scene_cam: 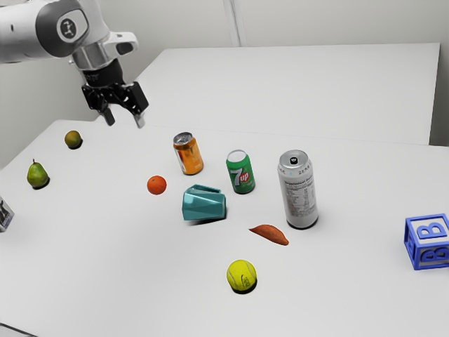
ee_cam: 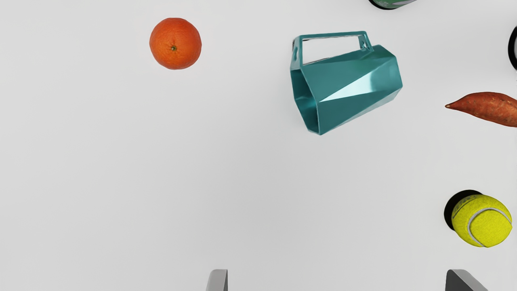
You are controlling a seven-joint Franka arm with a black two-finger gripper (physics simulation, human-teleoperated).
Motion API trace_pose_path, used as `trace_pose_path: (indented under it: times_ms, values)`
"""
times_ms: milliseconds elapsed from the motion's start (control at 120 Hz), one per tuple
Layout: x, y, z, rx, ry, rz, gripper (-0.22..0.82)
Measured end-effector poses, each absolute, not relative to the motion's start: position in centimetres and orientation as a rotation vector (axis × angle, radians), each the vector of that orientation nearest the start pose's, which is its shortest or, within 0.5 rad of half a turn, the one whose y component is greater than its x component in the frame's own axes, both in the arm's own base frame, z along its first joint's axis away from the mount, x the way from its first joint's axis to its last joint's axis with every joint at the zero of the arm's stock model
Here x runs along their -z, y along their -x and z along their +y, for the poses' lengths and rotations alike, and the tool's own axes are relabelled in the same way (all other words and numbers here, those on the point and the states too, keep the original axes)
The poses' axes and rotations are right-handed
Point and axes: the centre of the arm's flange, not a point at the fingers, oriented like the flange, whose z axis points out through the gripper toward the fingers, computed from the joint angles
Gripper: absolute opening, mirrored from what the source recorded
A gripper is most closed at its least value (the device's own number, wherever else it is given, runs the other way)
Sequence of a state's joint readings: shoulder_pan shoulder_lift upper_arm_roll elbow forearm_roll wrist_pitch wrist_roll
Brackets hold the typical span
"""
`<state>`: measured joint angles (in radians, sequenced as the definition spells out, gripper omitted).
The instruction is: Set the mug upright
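Note:
High over the table at the exterior view's upper left hangs my gripper point(scene_cam: 125, 121), well away from the mug. Wide apart at the bottom edge of the wrist view, the fingertips of the gripper point(ee_cam: 336, 279) hold nothing; it is open. The teal faceted mug point(scene_cam: 204, 203) lies on its side mid-table. In the wrist view the mug point(ee_cam: 351, 85) shows its mouth facing the orange's side, and its handle lies on the side toward the green can.
Around the mug on the table point(scene_cam: 126, 281) are an orange point(scene_cam: 156, 184), an orange can point(scene_cam: 188, 154), a green can point(scene_cam: 240, 172), a tall can point(scene_cam: 298, 189), a sweet potato point(scene_cam: 270, 234) and a tennis ball point(scene_cam: 241, 275). A blue-edged block point(scene_cam: 428, 242) and pear point(scene_cam: 38, 175) sit farther off.

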<state>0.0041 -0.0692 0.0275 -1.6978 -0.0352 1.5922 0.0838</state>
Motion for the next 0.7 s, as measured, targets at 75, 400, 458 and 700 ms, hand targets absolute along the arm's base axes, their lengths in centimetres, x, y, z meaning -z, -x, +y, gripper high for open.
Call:
trace_pose_path:
  times_ms: [75, 400, 458, 700]
  values:
    - [-58.6, -53.2, 2.0, -0.069, 3.225, 0.067, 0.59]
    - [-52.3, -53.1, 2.3, -0.025, 3.402, 0.070, 0.58]
    - [-51.2, -53.0, 2.7, -0.013, 3.427, 0.063, 0.58]
    - [-46.9, -52.4, 2.9, 0.029, 3.522, 0.066, 0.58]
